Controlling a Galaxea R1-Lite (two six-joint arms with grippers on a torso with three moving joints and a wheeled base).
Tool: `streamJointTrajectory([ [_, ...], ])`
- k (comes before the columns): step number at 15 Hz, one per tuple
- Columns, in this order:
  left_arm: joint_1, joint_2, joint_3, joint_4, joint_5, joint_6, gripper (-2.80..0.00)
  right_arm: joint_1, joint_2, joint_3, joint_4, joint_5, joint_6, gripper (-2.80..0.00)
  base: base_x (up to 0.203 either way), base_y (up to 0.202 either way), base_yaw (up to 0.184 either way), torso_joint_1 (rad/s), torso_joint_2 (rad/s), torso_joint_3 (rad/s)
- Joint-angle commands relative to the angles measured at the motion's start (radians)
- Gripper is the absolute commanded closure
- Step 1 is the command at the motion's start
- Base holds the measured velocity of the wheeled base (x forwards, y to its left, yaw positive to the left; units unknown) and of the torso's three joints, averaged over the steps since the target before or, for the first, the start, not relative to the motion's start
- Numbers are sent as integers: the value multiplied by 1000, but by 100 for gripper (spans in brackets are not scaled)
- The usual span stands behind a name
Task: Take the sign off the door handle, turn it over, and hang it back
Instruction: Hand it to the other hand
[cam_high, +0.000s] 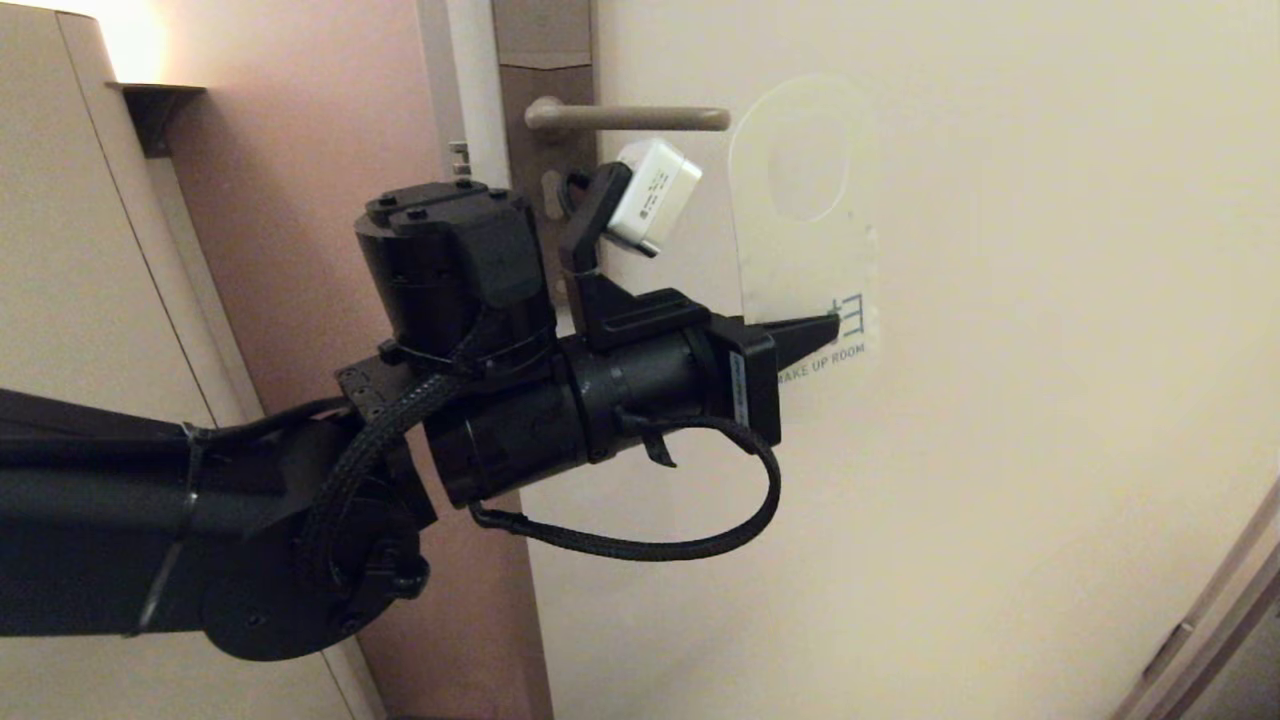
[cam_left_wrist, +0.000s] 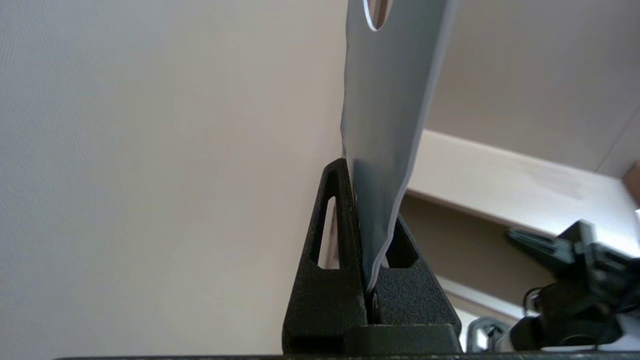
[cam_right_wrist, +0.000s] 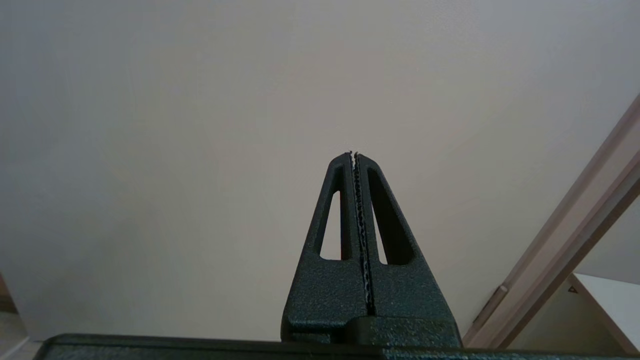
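The sign (cam_high: 800, 250) stands upright against the door, white side toward me, with "MAKE UP ROOM" printed low on it. Its oval hole (cam_high: 805, 175) is free, just right of the tip of the door handle (cam_high: 625, 118), a beige lever on a brown backplate (cam_high: 520, 160). My left gripper (cam_high: 835, 322) is shut on the sign's lower part, coming in from the left. In the left wrist view the card (cam_left_wrist: 390, 100) rises edge-on, blue-grey, pinched between the fingers of the left gripper (cam_left_wrist: 367, 210). My right gripper (cam_right_wrist: 354, 155) is shut on nothing, facing the plain door.
The cream door (cam_high: 1000, 450) fills the right side. A pink wall (cam_high: 300, 200) and a pale cabinet (cam_high: 60, 250) lie to the left of the door frame. A wooden trim strip (cam_high: 1220, 600) runs at the lower right.
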Motion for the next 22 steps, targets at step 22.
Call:
streamJointTrajectory([
  [22, 66, 0, 4, 71, -293, -2, 0, 0, 3, -38, 19, 41, -48, 0, 0, 0, 0, 0, 0, 0],
])
